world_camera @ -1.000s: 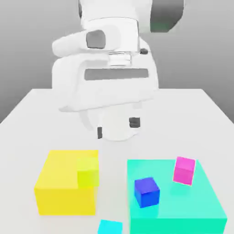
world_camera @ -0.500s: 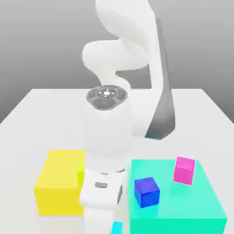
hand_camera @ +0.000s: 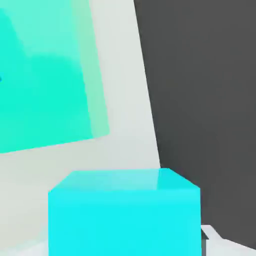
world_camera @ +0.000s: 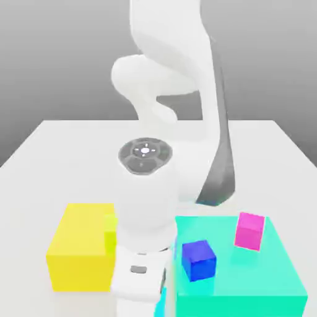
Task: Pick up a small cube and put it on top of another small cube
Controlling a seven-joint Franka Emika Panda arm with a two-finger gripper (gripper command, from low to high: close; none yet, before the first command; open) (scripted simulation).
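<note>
when going left to right in the exterior view, start with yellow block (world_camera: 80, 272), flat on white table (world_camera: 260, 161). next, yellow-green cube (world_camera: 110, 230), part hidden behind white arm (world_camera: 147, 204). looks to be on the block, by its inner side, so probably a raised stacking spot.

then cyan cube (hand_camera: 125, 220), low in the gap between the two big blocks. gripper (hand_camera: 125, 244) closed on it, pads on opposite sides; probably pinched that way to leave the top free and the base clear for landing on another cube. can't tell if lifted or still touching down. likely at the grasp step, so stack still to do. next: straight up, past the block edges, before any sideways move. risk: clipping a side wall.

further right, green block (world_camera: 235, 275), carrying blue cube (world_camera: 198, 260) toward its inner side and magenta cube (world_camera: 249, 232) farther right, well apart. can't tell which to stack on.
</note>
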